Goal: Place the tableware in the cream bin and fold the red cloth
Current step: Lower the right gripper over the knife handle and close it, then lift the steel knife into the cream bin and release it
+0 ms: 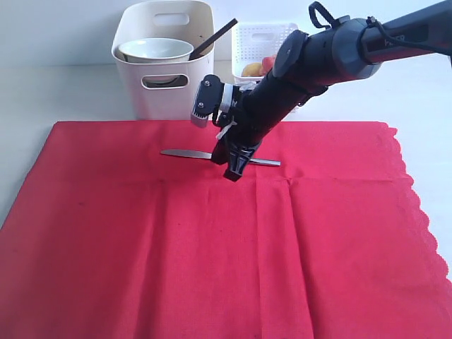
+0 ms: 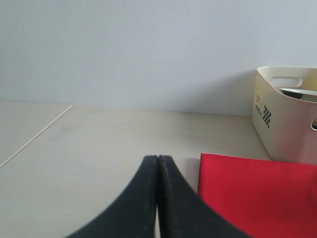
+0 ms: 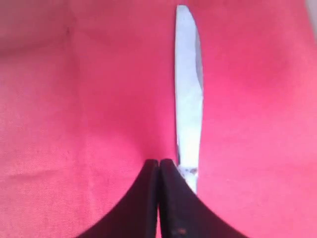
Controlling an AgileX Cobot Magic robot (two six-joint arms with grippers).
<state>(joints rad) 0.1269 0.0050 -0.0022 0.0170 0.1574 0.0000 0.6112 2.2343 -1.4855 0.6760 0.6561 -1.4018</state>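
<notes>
Steel table knife [image 1: 185, 153] lies flat on red cloth [image 1: 212, 247], near cloth's far edge, blade toward left. Cloth spread open on table, creases visible, scalloped edge at right. Right gripper [image 1: 233, 174] down at knife's midsection, tips at cloth; wrist view shows its fingers pressed together just beside knife [image 3: 188, 99], blade not between them. Left gripper [image 2: 157, 158] pressed together too, holding nothing, over bare table near cloth corner. Cream bin [image 1: 164, 99] behind cloth holds pale bowl [image 1: 155, 49] and dark utensil handle [image 1: 215, 37]. White lattice basket [image 1: 265, 39] beside bin.
</notes>
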